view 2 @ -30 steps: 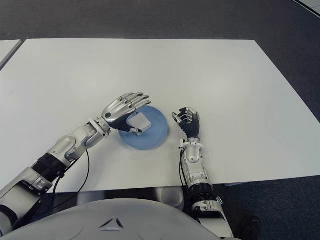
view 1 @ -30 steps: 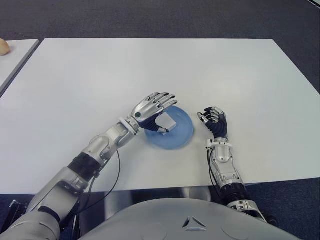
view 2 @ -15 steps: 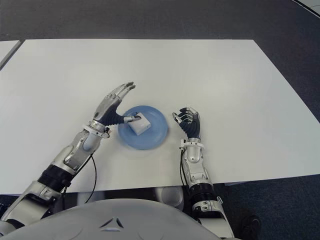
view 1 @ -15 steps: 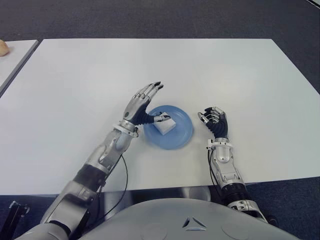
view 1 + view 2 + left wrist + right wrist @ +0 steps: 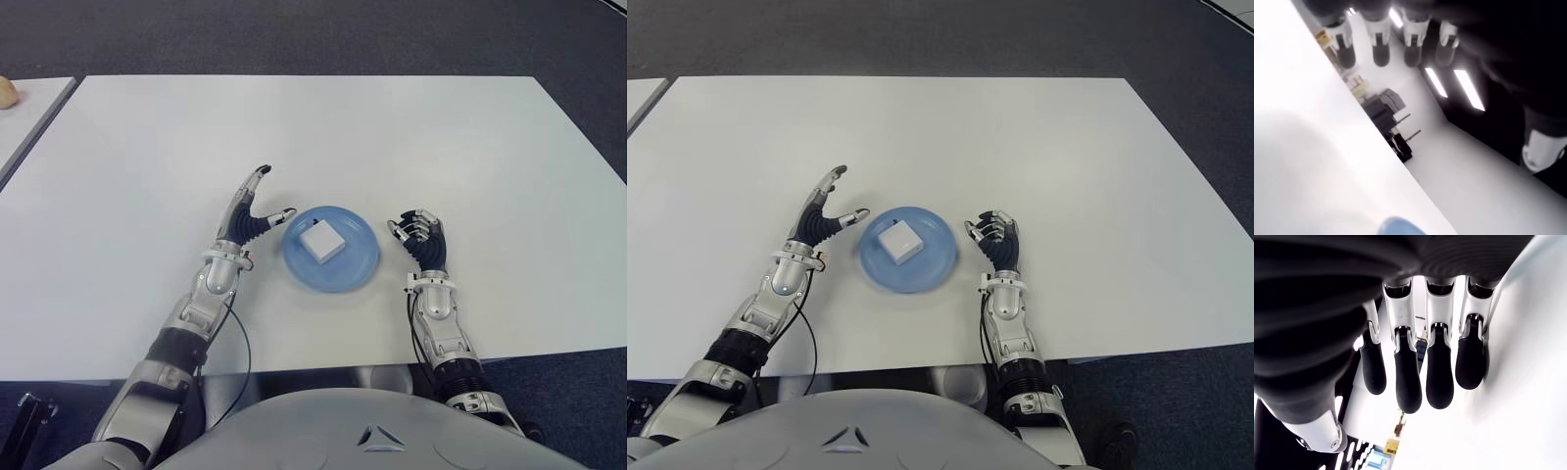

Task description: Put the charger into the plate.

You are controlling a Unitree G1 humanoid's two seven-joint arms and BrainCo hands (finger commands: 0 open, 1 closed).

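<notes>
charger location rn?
In the eye views the charger lies in the blue plate, between the open left hand and the right hand.

Smooth matt white counter (image 5: 441,147). Glossy blue plastic plate (image 5: 355,266) holding a matt white plastic charger (image 5: 321,240). Silvery metal-look left hand (image 5: 247,213) and right hand (image 5: 421,238), with black rubbery fingers (image 5: 1408,377).

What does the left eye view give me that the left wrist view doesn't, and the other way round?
Only the left eye view shows the small white square charger lying in the round blue plate, the open left hand beside the plate on its left, and the right hand on its right. Only the left wrist view shows ceiling lights and room clutter beyond the table. Both show the white table and the plate's blue rim.
</notes>
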